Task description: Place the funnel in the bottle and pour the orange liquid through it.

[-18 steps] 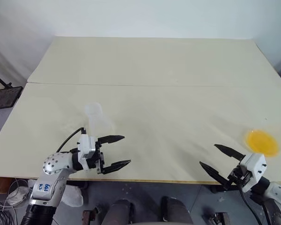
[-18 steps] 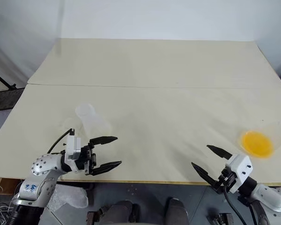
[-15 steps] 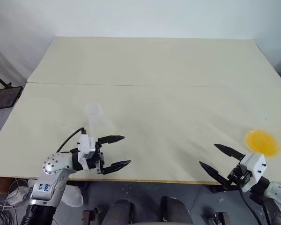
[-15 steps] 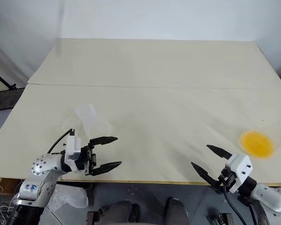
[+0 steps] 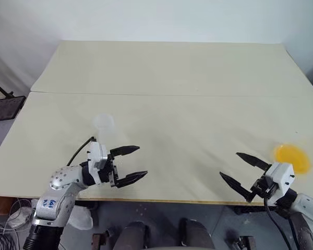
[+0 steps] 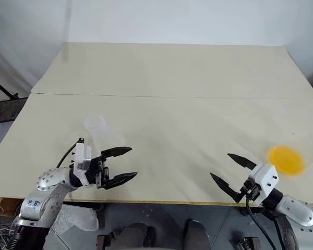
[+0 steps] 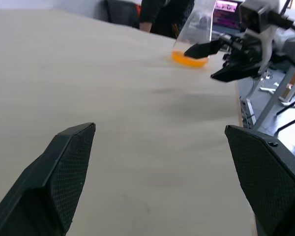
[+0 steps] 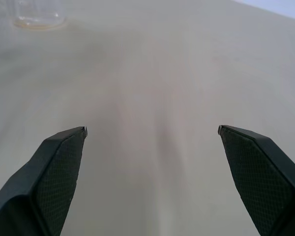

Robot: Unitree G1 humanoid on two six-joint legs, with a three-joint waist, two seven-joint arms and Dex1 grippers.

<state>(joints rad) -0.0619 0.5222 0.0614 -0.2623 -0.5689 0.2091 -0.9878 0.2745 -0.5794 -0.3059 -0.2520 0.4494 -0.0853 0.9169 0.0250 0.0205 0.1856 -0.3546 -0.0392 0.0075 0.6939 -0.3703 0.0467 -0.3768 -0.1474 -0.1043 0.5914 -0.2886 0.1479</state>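
Both arms hover with fingers spread wide, empty: left gripper [image 5: 129, 163] near a clear container [image 5: 104, 124], right gripper [image 5: 245, 172] beside the orange liquid [image 5: 291, 158]. Nothing is grasped yet; reaching comes next.

The left arm [image 5: 62, 183] is silver-grey metal with round joint housings dotted by small screws, blue handwritten markings on its lower segment, a ribbed black sleeve below that, and a thin black cable looping from the wrist; a white block sits behind the left gripper [image 5: 130, 164], whose two black fingers are tapered and pointed, with a fine cross-hatched texture on their inner faces. The right gripper [image 5: 245, 173] has the same black pointed fingers on a white wrist block; a black cable trails from it along a pale grey forearm [image 5: 309, 204].
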